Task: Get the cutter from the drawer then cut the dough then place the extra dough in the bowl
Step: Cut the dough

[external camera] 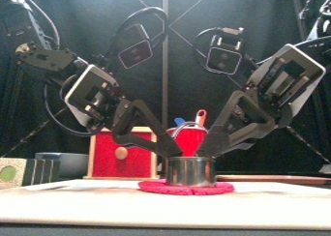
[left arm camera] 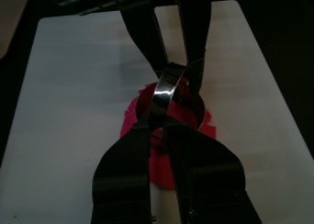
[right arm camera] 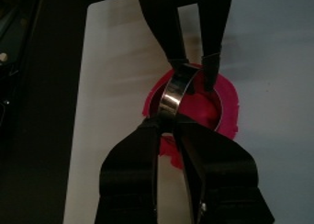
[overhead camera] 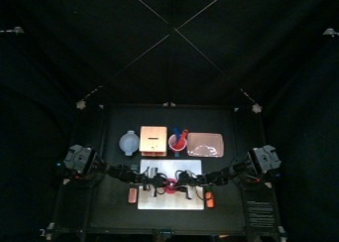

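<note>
**Both grippers on the cutter, cutter on the dough**

From where I stand, the two arms lean in from either side and meet over the middle of the white cutting board (left arm camera: 68, 99). The round metal cutter (external camera: 191, 170) stands upright on the flat pink-red dough (external camera: 188, 189), with its lower rim down on the disc. A thin margin of dough shows all round its foot.

The left gripper (left arm camera: 168, 125) comes in from the left. Its jaws are drawn almost together and pinch the near end of the cutter's arched handle. The right gripper (right arm camera: 173, 119) comes from the other side and does the same, with hardly a gap at its tips, clamped on the opposite end of the handle. Neither holds anything but the cutter.

Behind the board, the pale wooden box (external camera: 123, 148) with its red drawer front stands left of centre. The blue-grey bowl (overhead camera: 129, 142) is just beside it, further left. The red cup (external camera: 192, 141) holding the toy knives stands behind the cutter, and the pink tray (overhead camera: 205, 144) lies to the right of the cup. All four are well apart from the grippers.
</note>
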Tool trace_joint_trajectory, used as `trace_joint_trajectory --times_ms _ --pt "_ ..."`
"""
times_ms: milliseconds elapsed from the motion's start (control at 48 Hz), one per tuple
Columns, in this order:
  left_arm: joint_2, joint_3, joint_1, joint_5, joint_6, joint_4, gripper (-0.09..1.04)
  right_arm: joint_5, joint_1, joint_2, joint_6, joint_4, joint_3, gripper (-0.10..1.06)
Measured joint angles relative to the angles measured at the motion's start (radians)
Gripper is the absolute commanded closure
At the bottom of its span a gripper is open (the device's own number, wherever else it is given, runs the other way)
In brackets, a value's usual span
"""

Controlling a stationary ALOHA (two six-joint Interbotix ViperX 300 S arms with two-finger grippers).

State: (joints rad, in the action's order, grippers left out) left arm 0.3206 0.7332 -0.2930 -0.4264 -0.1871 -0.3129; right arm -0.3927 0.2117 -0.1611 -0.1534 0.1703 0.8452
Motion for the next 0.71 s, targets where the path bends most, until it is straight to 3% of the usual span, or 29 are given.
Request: trace_joint_trajectory --times_ms 708 --pt "0.000 -0.009 0.000 0.043 0.000 0.000 0.50 0.000 0.000 -0.003 0.000 -0.002 -0.005 0.50"
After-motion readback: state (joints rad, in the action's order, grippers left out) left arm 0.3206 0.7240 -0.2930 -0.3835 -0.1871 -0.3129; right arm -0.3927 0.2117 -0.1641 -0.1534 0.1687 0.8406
